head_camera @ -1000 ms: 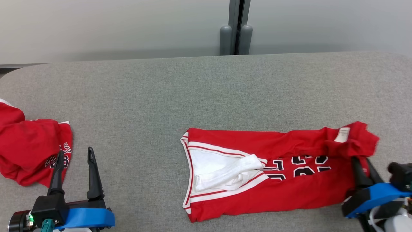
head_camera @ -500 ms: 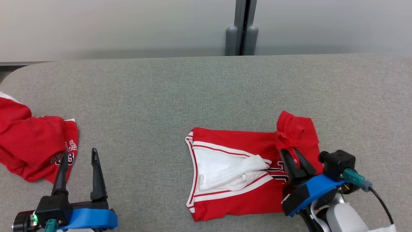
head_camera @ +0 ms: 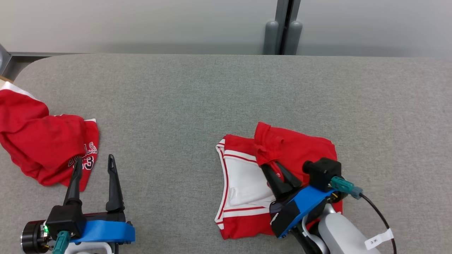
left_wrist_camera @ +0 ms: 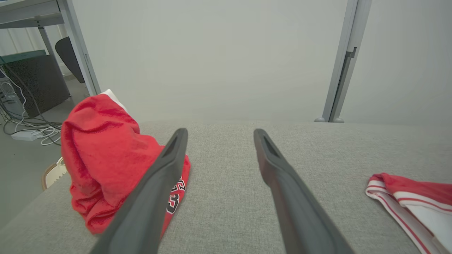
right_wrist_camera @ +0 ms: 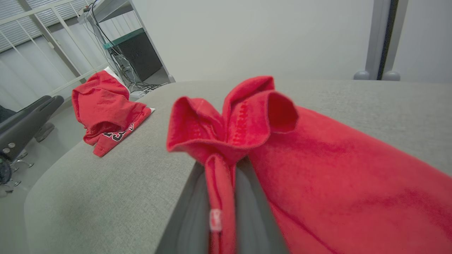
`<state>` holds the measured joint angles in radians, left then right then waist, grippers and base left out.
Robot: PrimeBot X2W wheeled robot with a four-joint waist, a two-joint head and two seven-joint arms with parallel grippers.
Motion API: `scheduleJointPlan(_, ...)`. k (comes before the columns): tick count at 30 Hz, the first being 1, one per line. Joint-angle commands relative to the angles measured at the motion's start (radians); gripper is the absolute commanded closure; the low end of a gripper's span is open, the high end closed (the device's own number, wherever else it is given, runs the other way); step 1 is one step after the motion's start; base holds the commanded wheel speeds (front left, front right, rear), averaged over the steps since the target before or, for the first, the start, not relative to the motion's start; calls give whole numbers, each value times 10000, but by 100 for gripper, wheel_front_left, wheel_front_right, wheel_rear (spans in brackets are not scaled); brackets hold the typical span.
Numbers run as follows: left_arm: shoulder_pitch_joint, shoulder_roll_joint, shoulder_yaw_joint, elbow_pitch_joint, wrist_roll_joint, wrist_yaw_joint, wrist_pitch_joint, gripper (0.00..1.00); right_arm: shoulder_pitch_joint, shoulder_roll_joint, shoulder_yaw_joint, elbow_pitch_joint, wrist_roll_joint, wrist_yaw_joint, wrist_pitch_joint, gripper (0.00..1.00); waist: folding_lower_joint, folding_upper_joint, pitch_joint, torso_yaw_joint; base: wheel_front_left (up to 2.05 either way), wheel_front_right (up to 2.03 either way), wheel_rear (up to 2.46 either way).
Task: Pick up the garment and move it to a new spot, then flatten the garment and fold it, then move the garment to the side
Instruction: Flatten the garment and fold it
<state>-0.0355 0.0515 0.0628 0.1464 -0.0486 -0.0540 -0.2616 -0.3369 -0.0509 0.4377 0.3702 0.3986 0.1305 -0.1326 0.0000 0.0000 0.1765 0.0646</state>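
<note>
While the right pincer [head_camera: 272, 166] is clamped tight on a bunched red edge of the garment [head_camera: 303, 150], the jersey lies on the grey table [head_camera: 197, 95], right of the middle, doubled over on itself. Its white panel with red stripes faces up at the left end, and the plain red flap lies across the rest. From the right wrist's angle the pinched cloth flares up like a ruffle just past the fingers. A small pale label on the strip between them is too blurred to read.

Writing is scarce. A second red jersey [head_camera: 42, 148] lies heaped at the table's far left edge, and it shows "23" in black and white (the word beside it is half hidden behind a finger). A white tag [head_camera: 378, 241] on the right arm's cable carries marks too small to make out.

A second ago the garment was stretched long toward the right, black numerals showing on its front. That right end has since been carried over leftward and the numerals are covered. The camera has swung too, so the grey post [head_camera: 282, 33] behind the table sits further right.

The left pincer [head_camera: 94, 158] stays spread wide and empty, hovering by the heaped jersey.
</note>
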Motion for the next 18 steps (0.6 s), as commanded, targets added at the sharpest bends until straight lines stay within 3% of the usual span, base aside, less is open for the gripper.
scheduleJointPlan(1,-161,-3,-36,40,-22,-43,-45,0,-223,4,246,153,168,6,-111,100,0,0,54,86,0,0,0)
scheduleJointPlan(6,-263,-6,-103,98,-52,-17,-45,0,-572,1,864,784,786,6,-419,100,0,0,102,213,0,0,0)
scheduleJointPlan(7,-276,-6,-106,114,-68,-17,-45,0,-643,-2,958,955,826,6,-458,68,0,0,111,225,0,0,0)
scheduleJointPlan(8,-295,-7,-112,129,-86,-20,-45,0,-710,0,1086,1150,865,6,-449,0,0,0,117,233,0,0,0)
scheduleJointPlan(14,-295,-11,-76,177,-119,3,-45,0,-1028,-1,1192,1657,891,6,-880,0,0,0,71,136,0,0,0)
scheduleJointPlan(18,-223,-5,-95,192,-125,-12,-45,0,-1090,-2,761,1782,230,6,-1163,0,0,0,-38,-59,0,0,0)
